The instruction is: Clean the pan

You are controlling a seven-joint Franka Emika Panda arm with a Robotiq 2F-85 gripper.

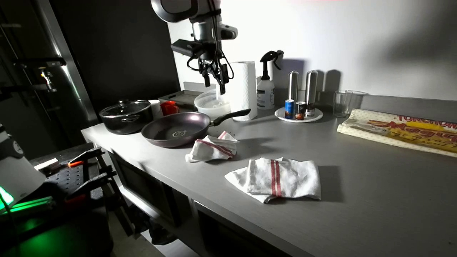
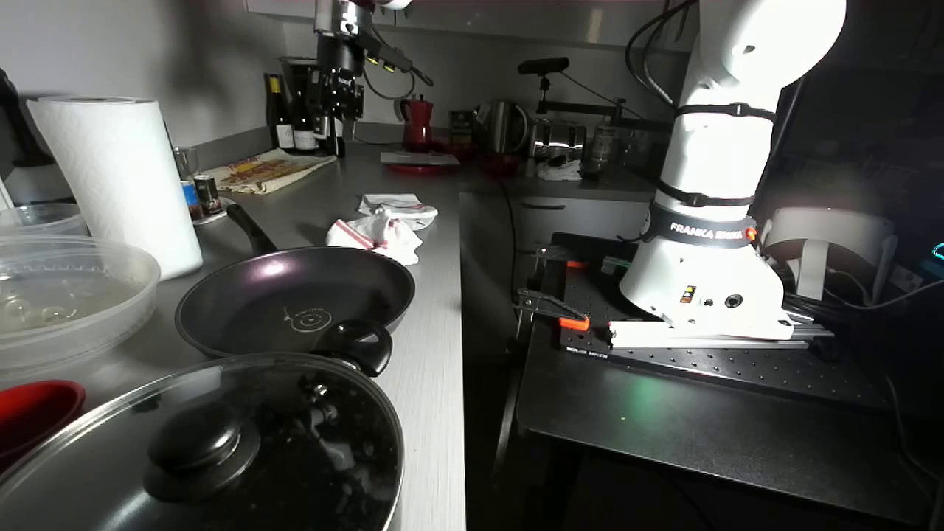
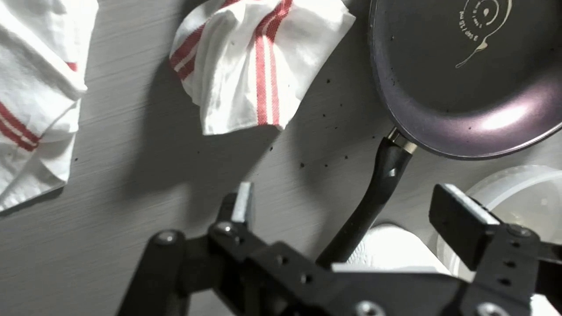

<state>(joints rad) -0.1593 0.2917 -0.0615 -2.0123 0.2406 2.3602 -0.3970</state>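
The wide dark-grey pan [image 1: 167,130] rests on the counter, its black handle toward the paper towel roll. It also shows in an exterior view [image 2: 243,310] and, cut off by the edge, in the wrist view [image 3: 421,83]. Small dark specks lie in it and on the counter beside it. A crumpled white cloth with red stripes [image 1: 212,150] lies beside the pan; it also shows in the wrist view [image 3: 237,66]. A second, folded striped cloth [image 1: 285,178] lies farther off. My gripper [image 3: 352,208] is open and empty, high above the counter [image 1: 215,85], the pan handle visible below between its fingers.
A black lidded pot [image 1: 125,119] stands beside the pan. A clear plastic tub [image 1: 212,105], paper towel roll [image 1: 243,89] and spray bottle [image 1: 265,92] stand behind. A white plate [image 1: 299,120] holds cans and metal mills. A glass [image 1: 341,103] and a printed cloth [image 1: 400,132] lie beyond.
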